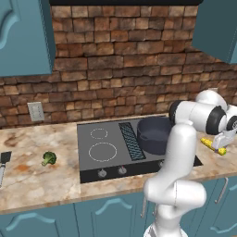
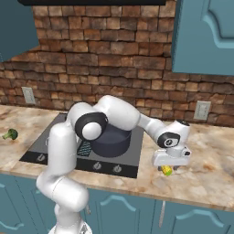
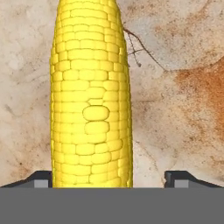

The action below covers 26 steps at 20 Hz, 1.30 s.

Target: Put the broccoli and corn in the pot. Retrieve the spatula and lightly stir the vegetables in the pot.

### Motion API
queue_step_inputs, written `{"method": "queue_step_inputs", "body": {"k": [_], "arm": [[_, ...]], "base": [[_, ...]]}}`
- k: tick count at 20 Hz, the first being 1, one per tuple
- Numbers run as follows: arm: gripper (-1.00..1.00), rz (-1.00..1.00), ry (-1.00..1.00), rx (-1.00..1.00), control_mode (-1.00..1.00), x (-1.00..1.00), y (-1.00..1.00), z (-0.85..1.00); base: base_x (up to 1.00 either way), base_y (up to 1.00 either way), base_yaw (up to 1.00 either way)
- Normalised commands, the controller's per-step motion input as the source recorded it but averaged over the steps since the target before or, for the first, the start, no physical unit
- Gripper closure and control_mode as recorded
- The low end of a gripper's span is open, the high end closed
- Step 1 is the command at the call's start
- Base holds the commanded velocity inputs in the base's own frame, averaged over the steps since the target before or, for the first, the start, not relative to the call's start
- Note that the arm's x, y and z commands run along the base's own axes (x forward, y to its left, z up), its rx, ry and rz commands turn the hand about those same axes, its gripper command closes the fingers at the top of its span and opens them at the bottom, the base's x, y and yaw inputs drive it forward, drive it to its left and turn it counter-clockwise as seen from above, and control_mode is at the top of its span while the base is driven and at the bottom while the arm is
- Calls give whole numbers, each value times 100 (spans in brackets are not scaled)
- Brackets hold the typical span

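Green broccoli (image 1: 48,158) on marbled desk, left of cooktop; bumpy, light. Dark pot (image 1: 155,134) on right burner, smooth, rigid. Yellow corn (image 3: 91,94) near desk's front edge, right of cooktop; firm, knobbly, rolls easily. Fingers (image 3: 43,178) open, straddling cob; grip mid-length, across width.

Arm (image 2: 114,119) reaching right, tool (image 2: 170,168) lowered, jaws spread wide

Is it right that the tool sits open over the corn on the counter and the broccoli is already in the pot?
No. The broccoli lies on the counter left of the stove, per the left base view. The open tool over the corn is right.
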Motion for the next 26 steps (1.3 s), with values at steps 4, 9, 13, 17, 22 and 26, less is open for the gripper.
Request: {"method": "queue_step_inputs", "body": {"k": [4, 9, 13, 17, 22, 26], "arm": [[100, 0, 0, 0, -100, -2, 0, 0], [100, -2, -13, 0, -100, -41, 18, 27], [100, -1, -19, 0, -100, -39, 54, 91], [100, -3, -11, -6, -100, -12, 98, 100], [100, -6, -6, -13, -100, -10, 100, 99], [100, -4, 0, -17, -100, -7, 100, 68]], "base": [[0, 0, 0], [0, 0, 0], [0, 0, 0], [0, 0, 0], [0, 0, 0], [0, 0, 0]]}}
